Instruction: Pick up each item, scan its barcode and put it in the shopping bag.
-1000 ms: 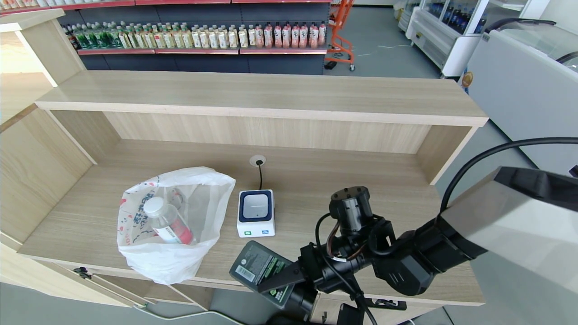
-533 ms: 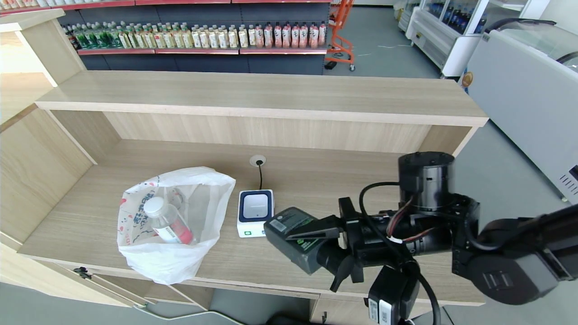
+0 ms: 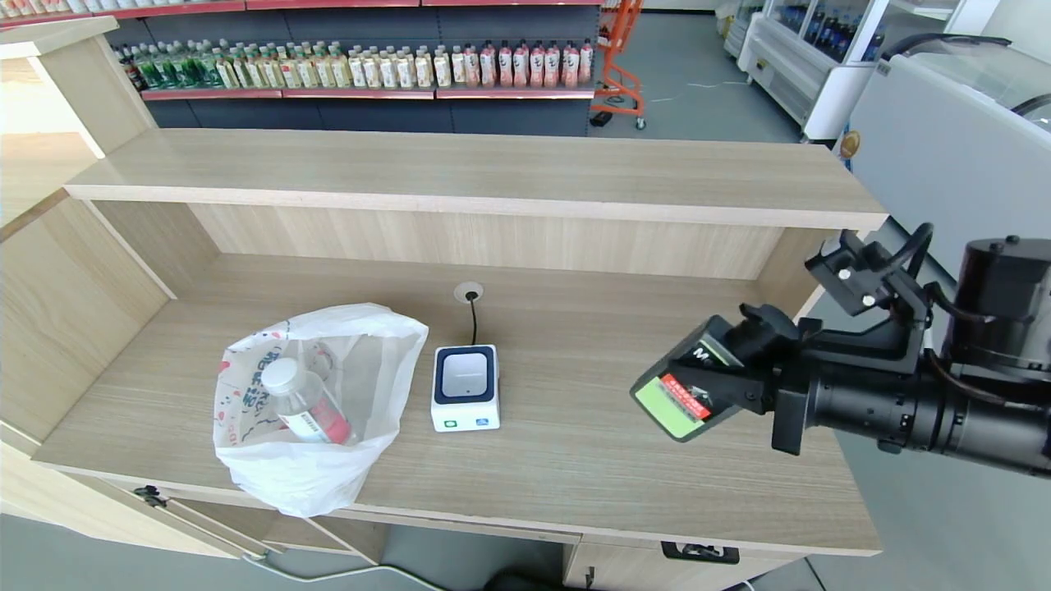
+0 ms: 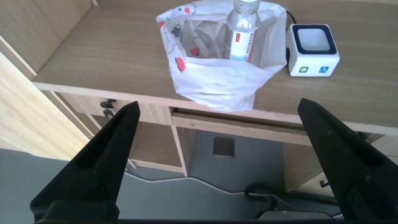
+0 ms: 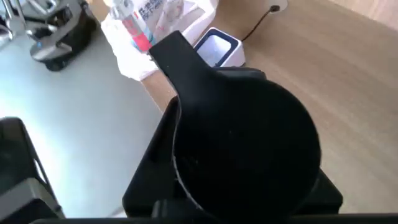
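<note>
The right gripper is holding a dark packet with a green face in the air, right of the barcode scanner, jaws clamped on it. The shopping bag, lying just left of the scanner on the bench, is holding a bottle. The left gripper is hanging nearer than the scanner, past the bench edge, jaws apart.

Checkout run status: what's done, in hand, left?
Done: one bottle sits in the shopping bag. In hand: the right tool grips a dark package above the counter, off to the scanner's right. Left: scan that package, then bag it.
</note>
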### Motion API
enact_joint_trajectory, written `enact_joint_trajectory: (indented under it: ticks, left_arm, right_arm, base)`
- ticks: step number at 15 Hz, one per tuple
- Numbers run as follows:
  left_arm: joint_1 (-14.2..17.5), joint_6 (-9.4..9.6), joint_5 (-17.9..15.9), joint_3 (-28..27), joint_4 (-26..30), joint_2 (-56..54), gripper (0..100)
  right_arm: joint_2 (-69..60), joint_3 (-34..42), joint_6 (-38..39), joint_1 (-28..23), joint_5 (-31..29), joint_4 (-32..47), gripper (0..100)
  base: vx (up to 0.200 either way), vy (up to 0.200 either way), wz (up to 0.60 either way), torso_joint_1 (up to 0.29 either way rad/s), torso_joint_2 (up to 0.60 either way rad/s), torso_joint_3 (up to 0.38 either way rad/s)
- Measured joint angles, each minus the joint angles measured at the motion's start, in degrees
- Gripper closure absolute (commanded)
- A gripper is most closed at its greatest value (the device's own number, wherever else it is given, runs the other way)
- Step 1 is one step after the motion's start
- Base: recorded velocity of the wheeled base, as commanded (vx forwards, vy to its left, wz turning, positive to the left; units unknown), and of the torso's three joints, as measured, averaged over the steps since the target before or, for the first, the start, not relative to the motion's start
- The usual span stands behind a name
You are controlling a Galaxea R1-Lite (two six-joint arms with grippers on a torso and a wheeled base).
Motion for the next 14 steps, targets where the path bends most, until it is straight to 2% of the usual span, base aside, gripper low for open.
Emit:
enact_joint_trajectory:
  ticks: [3,5,8,14]
  left_arm:
    - [0.0,0.0,0.0,0.0,0.0,0.0,0]
    - [0.0,0.0,0.0,0.0,0.0,0.0,0]
    - [0.0,0.0,0.0,0.0,0.0,0.0,0]
    - [0.0,0.15,0.0,0.0,0.0,0.0,0]
  right_arm:
    - [-1.4,-0.1,24.5,-3.0,-6.0,-0.2,100]
    - [0.0,-0.2,33.3,-3.3,-8.6,-4.0,100]
    - [3.6,-0.3,37.5,-3.3,-10.3,-7.6,100]
    - [5.7,-0.8,37.8,-2.1,-10.3,-7.8,100]
  base:
    - [0.0,0.0,0.0,0.0,0.0,0.0]
    - [0.0,0.0,0.0,0.0,0.0,0.0]
    - [0.0,0.0,0.0,0.0,0.0,0.0]
    - [0.0,0.0,0.0,0.0,0.0,0.0]
